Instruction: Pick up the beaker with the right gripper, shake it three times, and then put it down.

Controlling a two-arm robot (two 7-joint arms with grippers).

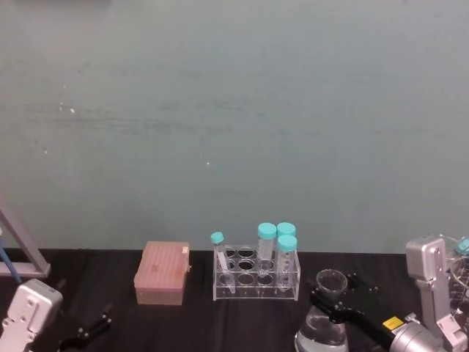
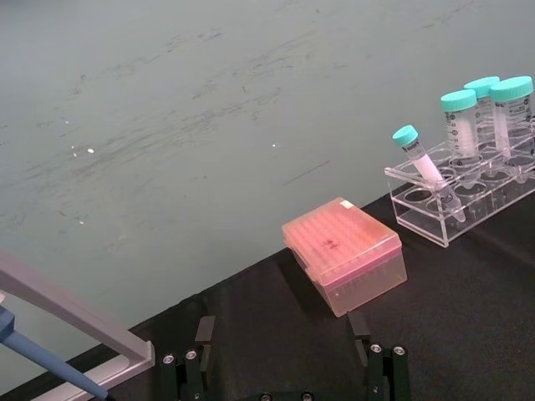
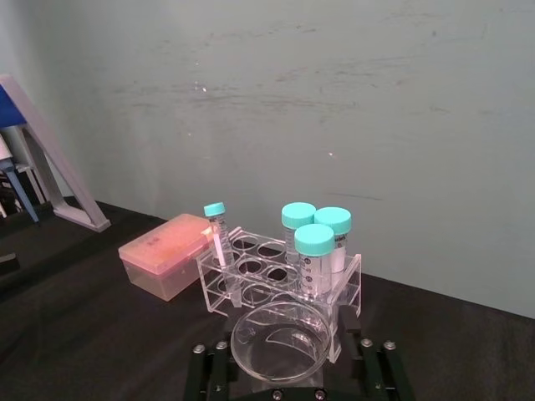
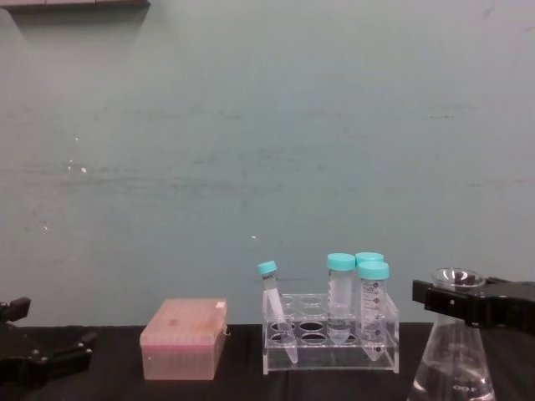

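The beaker [image 1: 320, 334] is a clear glass conical flask standing at the near right of the black table, to the right of and nearer than the tube rack. My right gripper [image 1: 335, 295] reaches in from the right and is opening around its neck just under the flared rim. In the chest view the black jaws [image 4: 456, 302] cross the neck of the beaker [image 4: 451, 368]. In the right wrist view the beaker's rim [image 3: 280, 342] sits between the fingers [image 3: 211, 368]. My left gripper [image 1: 88, 330] rests open low at the near left, holding nothing.
A clear rack [image 1: 256, 282] with several teal-capped tubes stands mid-table. A pink tip box [image 1: 161, 273] lies left of it. A grey stand leg [image 1: 22, 246] with a blue pipette slants at the far left. A teal wall closes the back.
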